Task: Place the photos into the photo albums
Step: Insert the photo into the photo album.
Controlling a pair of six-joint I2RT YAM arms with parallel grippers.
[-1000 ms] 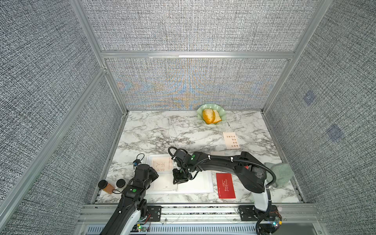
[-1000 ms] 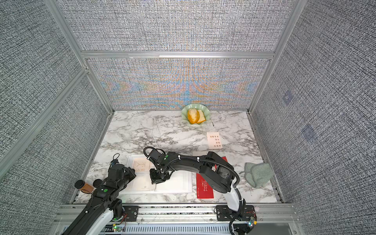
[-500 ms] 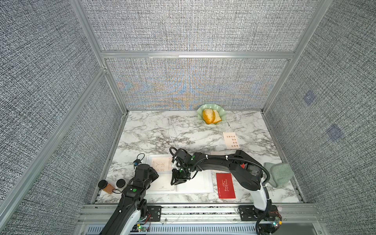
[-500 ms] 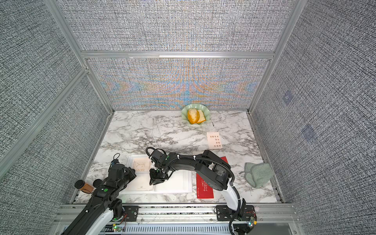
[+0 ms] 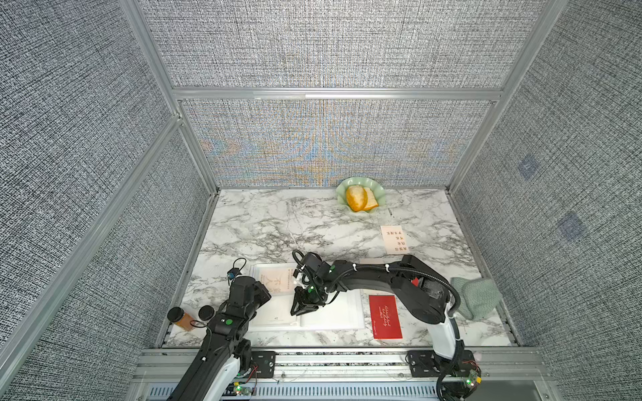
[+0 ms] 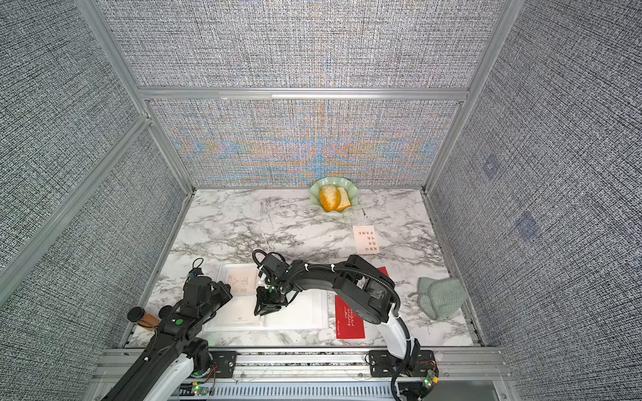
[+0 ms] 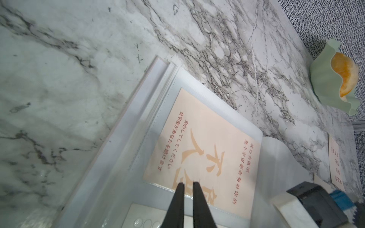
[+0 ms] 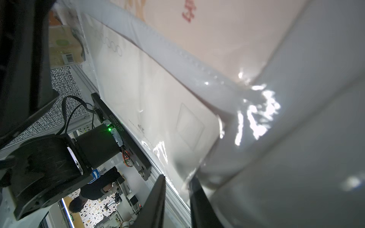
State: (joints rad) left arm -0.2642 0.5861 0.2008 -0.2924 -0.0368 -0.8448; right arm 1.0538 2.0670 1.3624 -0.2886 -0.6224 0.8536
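Right elbow [image 5: 425, 302] pulled in, right gripper [image 5: 299, 310] narrowly parted over open white clear-sleeved photo album [image 5: 333, 314] front-centre on marble table [image 5: 278, 225]; left gripper [image 7: 188, 183] nearly closed, empty; sleeves likely floppy, slick: pinch free edge

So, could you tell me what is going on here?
The robot is filling the open photo album. A cream card and a white card already sit in sleeves on one page. The right gripper is down at the album's middle fold, jaws slightly apart; the left gripper hovers over the cream card, almost closed and empty. A red card and a second cream card lie loose on the marble table.
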